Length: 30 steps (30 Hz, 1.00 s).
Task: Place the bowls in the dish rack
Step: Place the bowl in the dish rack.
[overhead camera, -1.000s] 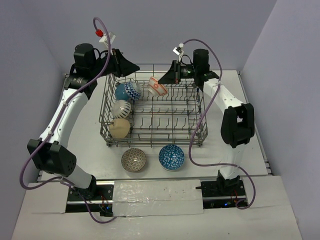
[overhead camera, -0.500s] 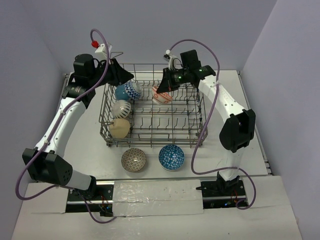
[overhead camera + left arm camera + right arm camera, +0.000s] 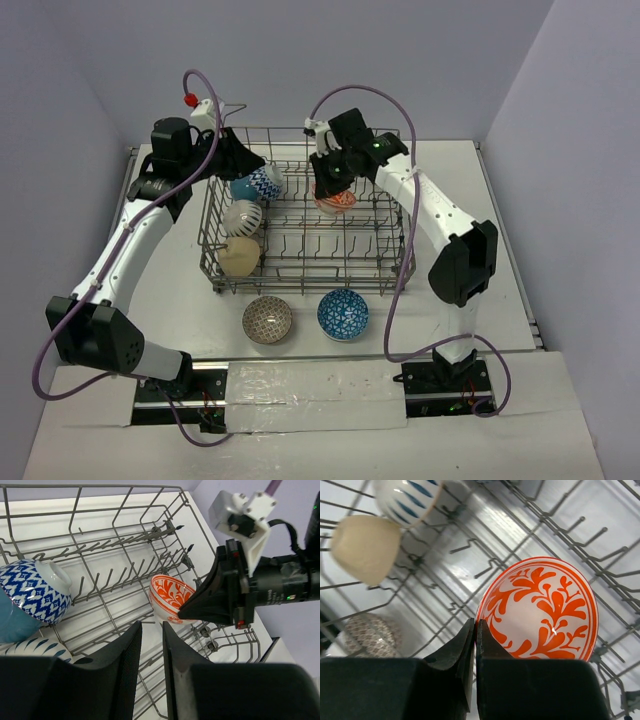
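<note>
Right end effector (image 3: 475, 626) pinched shut on the rim of the orange bowl (image 3: 545, 610). That bowl is tilted, low among the tines at the far middle of the dish rack (image 3: 275, 129). Left end effector (image 3: 151, 630) has its jaws slightly apart and holds nothing, over the rack's far left by the blue-white bowl (image 3: 32, 592). Striped bowl (image 3: 243, 217) and cream bowl (image 3: 240, 255) sit nearer along the rack's left side. Rack sits mid-counter (image 3: 180, 290). Brown bowl (image 3: 268, 320) and blue bowl (image 3: 343, 314) are on the counter just near of it.

R wrist cam: striped bowl (image 3: 405, 497) cut off at top.
</note>
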Each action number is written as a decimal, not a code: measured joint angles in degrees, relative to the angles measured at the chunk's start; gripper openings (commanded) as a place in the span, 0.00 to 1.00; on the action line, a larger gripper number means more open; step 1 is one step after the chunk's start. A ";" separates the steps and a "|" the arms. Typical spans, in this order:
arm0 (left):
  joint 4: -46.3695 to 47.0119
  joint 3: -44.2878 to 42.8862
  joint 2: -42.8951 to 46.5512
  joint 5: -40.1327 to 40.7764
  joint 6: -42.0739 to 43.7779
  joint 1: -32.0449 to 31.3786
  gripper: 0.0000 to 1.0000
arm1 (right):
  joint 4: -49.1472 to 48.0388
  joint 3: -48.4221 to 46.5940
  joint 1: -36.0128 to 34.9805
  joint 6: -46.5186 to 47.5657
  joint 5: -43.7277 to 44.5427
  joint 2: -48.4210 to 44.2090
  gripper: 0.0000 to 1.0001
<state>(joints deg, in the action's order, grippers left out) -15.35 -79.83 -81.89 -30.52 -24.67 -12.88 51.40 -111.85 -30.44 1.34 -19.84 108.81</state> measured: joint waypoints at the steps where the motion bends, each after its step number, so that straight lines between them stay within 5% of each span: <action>1: 0.04 0.07 0.00 0.00 -0.02 0.00 0.29 | 0.02 0.11 -0.46 0.13 1.73 0.33 0.00; 13: 0.94 1.20 0.87 -1.33 -0.26 0.07 0.30 | -2.16 3.45 -3.30 2.62 12.74 1.70 0.00; 30: 0.94 1.20 0.87 -1.68 -0.28 0.07 0.30 | -5.84 2.60 -5.29 4.74 15.98 5.88 0.00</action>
<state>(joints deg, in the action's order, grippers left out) -14.41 -78.63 -81.01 -32.21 -24.95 -12.82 45.56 -109.25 -35.73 6.09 -3.86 114.69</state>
